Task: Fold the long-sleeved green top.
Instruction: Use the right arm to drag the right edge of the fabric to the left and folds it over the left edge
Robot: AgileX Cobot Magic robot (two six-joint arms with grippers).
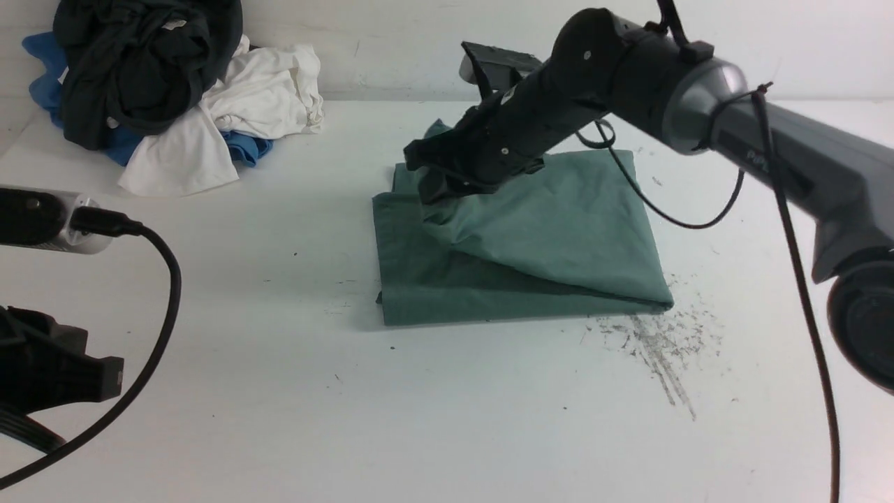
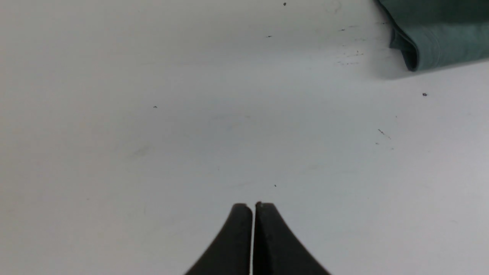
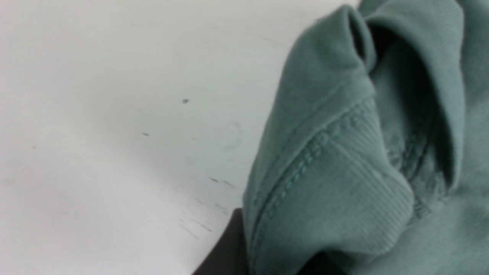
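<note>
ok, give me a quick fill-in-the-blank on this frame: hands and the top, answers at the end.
1. The right hand is shut on the ____ top.
2. The left hand is ____, holding nothing, over bare table.
3. The clothes pile lies at the table's far ____ corner.
4. The top's lifted layer rises toward the robot's ____.

Answers: green; shut; left; left

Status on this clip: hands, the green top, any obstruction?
Right hand shut on green top, lifting a flap. Left hand shut, empty, off the cloth. Clothes pile far left, not in the way.
</note>
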